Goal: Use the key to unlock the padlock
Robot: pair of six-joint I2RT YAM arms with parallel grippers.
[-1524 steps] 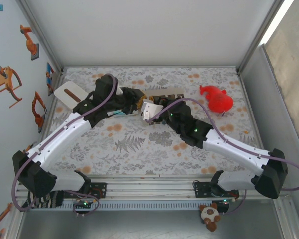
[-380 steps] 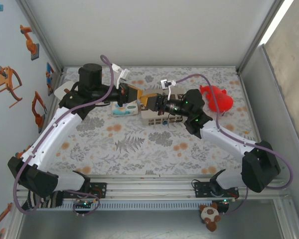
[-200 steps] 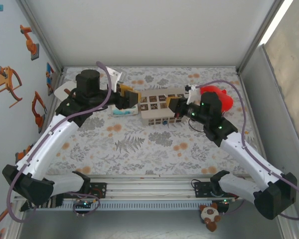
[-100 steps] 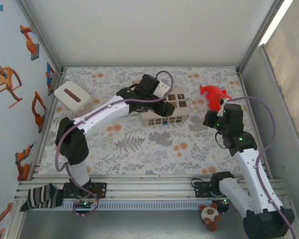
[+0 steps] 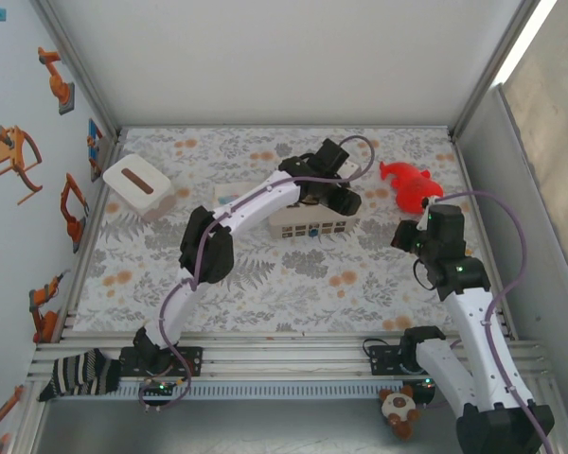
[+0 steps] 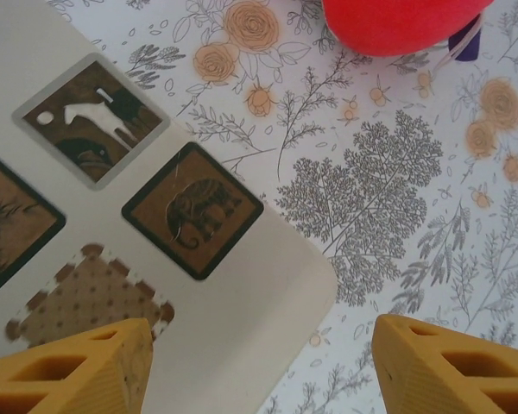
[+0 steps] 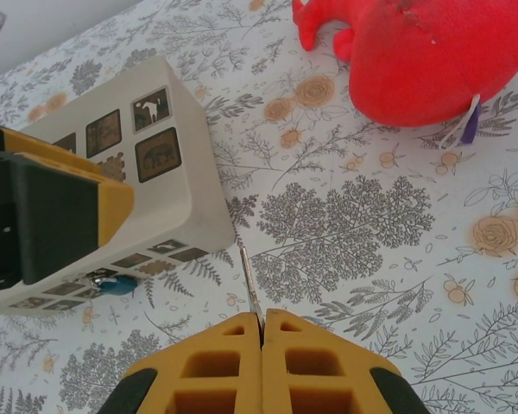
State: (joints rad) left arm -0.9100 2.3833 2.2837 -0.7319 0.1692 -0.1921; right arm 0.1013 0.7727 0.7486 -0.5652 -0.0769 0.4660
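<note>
right gripper point(image 7: 262, 332) clamped on key point(image 7: 249, 285); we'd backed it off the box point(image 5: 312, 225) | left gripper point(image 6: 259, 354) gaped empty, had swung across box top | we could spot padlock, unlock looked pending

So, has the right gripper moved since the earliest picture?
Yes. The right gripper, shut on the key, has pulled rightward from over the white box to just below the red plush toy.

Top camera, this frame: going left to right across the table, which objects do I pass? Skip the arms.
white slotted box → white box with picture tiles → red plush toy
</note>
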